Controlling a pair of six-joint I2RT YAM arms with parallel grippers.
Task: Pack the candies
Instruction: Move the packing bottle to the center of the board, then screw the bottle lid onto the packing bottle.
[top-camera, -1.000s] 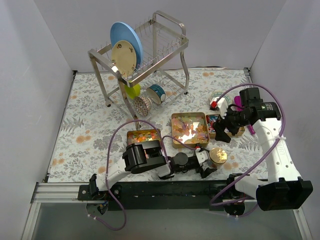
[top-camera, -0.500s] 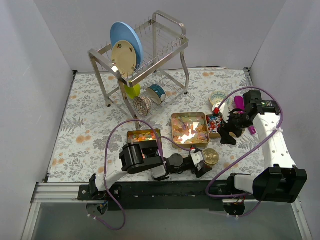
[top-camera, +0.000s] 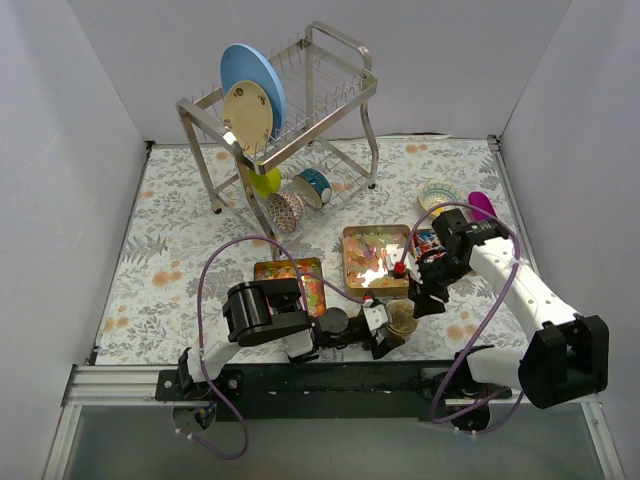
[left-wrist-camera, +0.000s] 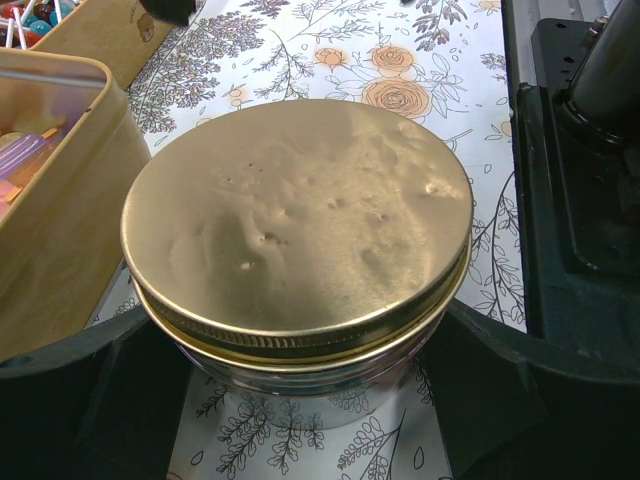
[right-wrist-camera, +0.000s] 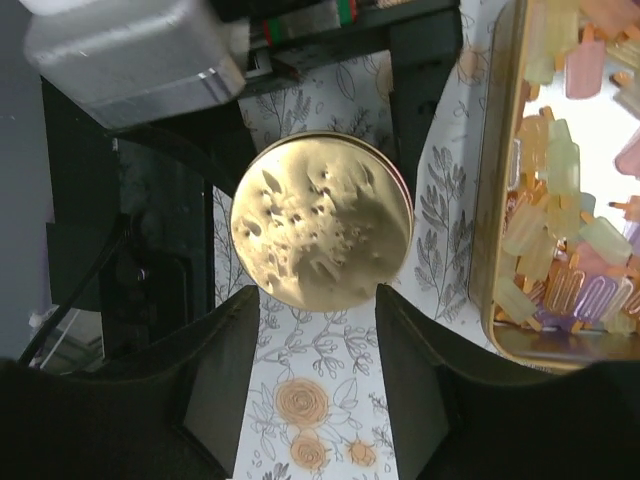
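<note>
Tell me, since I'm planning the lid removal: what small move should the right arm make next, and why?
Probably advance the right end effector a little and close on the gold lid. Its open jaws reach only the lid's near edge, while the left end effector grips the jar beneath, so the lid looks ready to be twisted off.
</note>
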